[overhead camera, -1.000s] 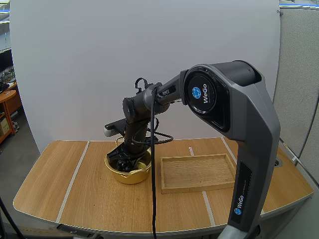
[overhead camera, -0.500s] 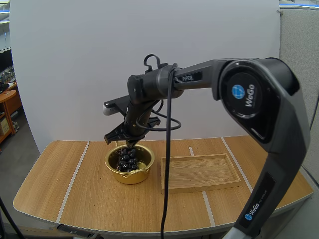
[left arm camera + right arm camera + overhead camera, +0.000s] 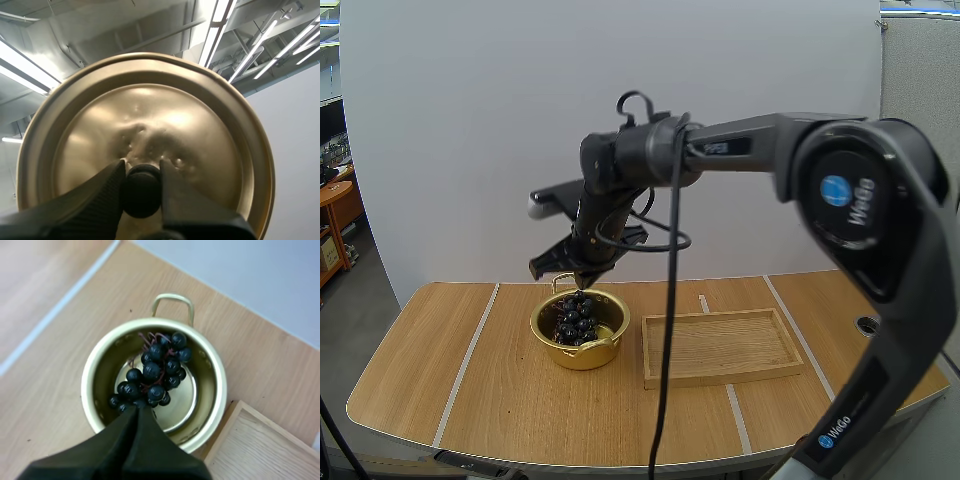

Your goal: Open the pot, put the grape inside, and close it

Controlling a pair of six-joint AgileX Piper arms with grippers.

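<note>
- The right gripper [image 3: 137, 411] has its two black fingers pressed together into one dark wedge. Its tip points down into the pot and sits just over the near end of the bunch of grapes [image 3: 152, 372]. I cannot tell whether the tip touches the bunch.
- The grapes are inside the pot [image 3: 102, 372]. They are dark and round with reddish stems showing at the far end, and they stretch from below the gripper tip across to the far wall.
- The pot is gold-coloured and has no cover on it. One loop handle [image 3: 172, 300] sticks out on the side away from the gripper.
- In the high view the right arm [image 3: 750, 130] reaches in from the right side, with its gripper above the pot's mouth. The top of the bunch stands about level with the rim.
- The pot stands on the wooden table [image 3: 60, 340], just beside a shallow wooden tray [image 3: 255, 440] that lies on the side toward the right arm's base.
- The left gripper [image 3: 141, 169] is clamped on the black knob [image 3: 141, 192] of the lid [image 3: 150, 115], with one finger on each side of the knob.
- The lid is a round gold disc, seen from its top face, with small dents around the knob.
</note>
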